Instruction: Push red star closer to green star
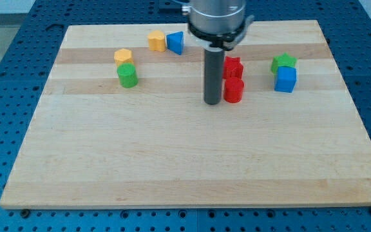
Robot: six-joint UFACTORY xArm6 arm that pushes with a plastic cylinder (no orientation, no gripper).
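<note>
Camera view, nearest part: the pale wooden desk (185,161) is lying bare across the view's bottom half, its planks running left to right.
Surround: a blue perforated surface (5,38) is showing around the desk on all sides.
My tip (212,102): it is resting on the desk near the middle, just to the view's left of the red cylinder-like block.
Pincer: the arm is carrying none; it is ending in a straight dark rod, so there is nothing to be open or closed.
Red cylinder-like block (234,91): sitting just beside my tip, touching the red star above it.
Red star (232,67): standing right of the rod, well left of the green star.
Blue cube (286,79): lying at the view's right, touching the green star.
Green star (283,62): sitting just above the blue cube.
Green cylinder (127,75): standing at the view's left, just below a yellow block (123,57).
Far row: a second yellow block (157,40) and a blue wedge-like block (176,42) are sitting side by side.
Containers, writing: none that I can make out.
</note>
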